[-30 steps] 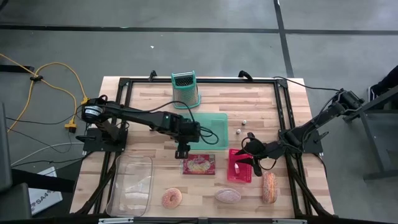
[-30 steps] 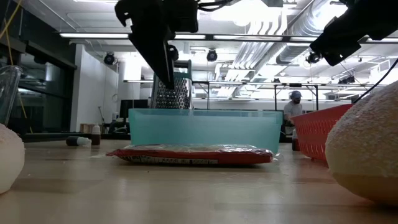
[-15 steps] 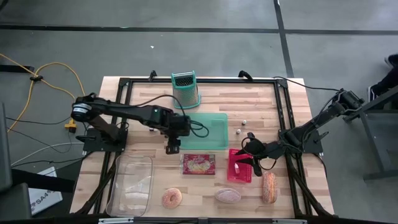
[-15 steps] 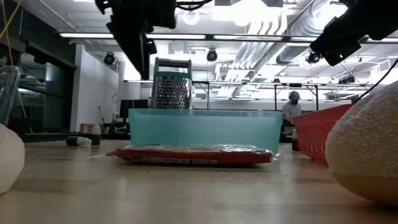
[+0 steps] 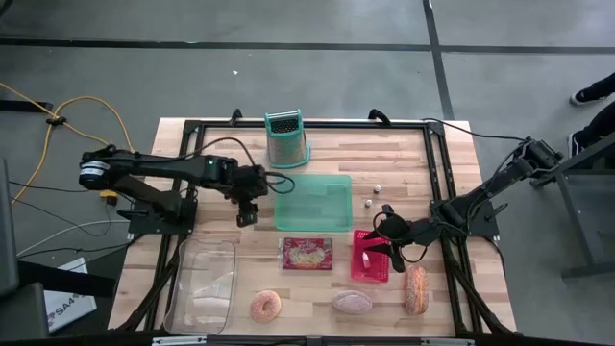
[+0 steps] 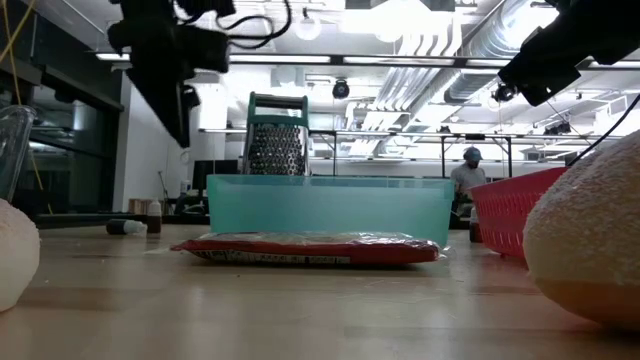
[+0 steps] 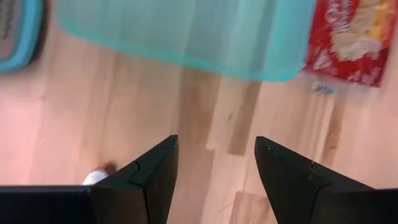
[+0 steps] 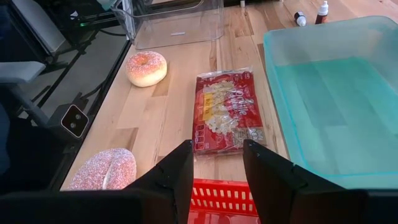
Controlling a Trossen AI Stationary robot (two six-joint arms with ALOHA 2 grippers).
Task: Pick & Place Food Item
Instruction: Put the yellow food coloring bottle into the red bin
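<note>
The red food packet (image 5: pixel 307 254) lies flat on the wood just near of the teal tray (image 5: pixel 313 200); it also shows as the packet (image 8: pixel 227 112) in the right wrist view and the packet (image 6: pixel 310 248) in the low view. My left gripper (image 5: pixel 246 213) hangs open above bare table, left of the tray and apart from the packet. My left gripper (image 7: pixel 214 174) shows only wood between its fingers. My right gripper (image 5: pixel 384 240) stays open above the red basket (image 5: pixel 370 258); the right gripper (image 8: pixel 216 163) looks past the basket rim toward the packet.
A metal grater (image 5: pixel 286 137) stands at the far edge. A clear container (image 5: pixel 204 284) sits near left. A donut (image 5: pixel 266 307), a pink sugared pastry (image 5: pixel 352 302) and a long sugared bun (image 5: pixel 415 288) lie along the near edge. Two small bottles (image 5: pixel 373 195) stand right of the tray.
My left gripper has drawn away from above the packet, toward the table's left edge and a little toward the far edge, staying open. The packet has kept its place beside the tray.
</note>
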